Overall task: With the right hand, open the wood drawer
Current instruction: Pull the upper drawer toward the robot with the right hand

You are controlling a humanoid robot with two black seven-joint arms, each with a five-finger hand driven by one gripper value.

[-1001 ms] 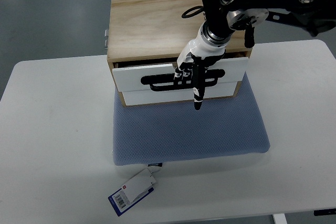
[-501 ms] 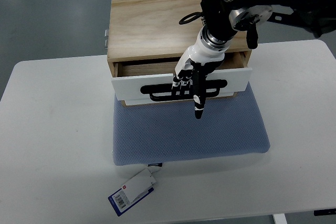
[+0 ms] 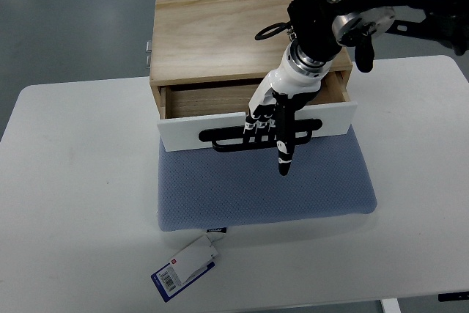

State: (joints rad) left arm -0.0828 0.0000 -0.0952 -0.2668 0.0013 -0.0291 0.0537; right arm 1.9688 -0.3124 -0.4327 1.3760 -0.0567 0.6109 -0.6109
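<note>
A light wood box [image 3: 220, 31] stands on a blue-grey mat [image 3: 264, 181]. Its drawer [image 3: 256, 126] has a white front and a black handle [image 3: 220, 138], and it is pulled partway out, so the wooden inside [image 3: 205, 99] shows. My right hand [image 3: 271, 126] comes down from the upper right. Its fingers [image 3: 253, 124] are hooked over the handle near the middle. One finger [image 3: 283, 153] points straight down past the drawer front over the mat. The left hand is out of view.
The box and mat sit on a white table [image 3: 73, 196]. A blue and white tag [image 3: 187, 265] lies on the table at the mat's front edge, left of the middle. A small metal latch [image 3: 147, 55] sticks out on the box's left side.
The drawer has slid out toward the front, from barely open to well open. My right hand moved with it, still on the handle.
</note>
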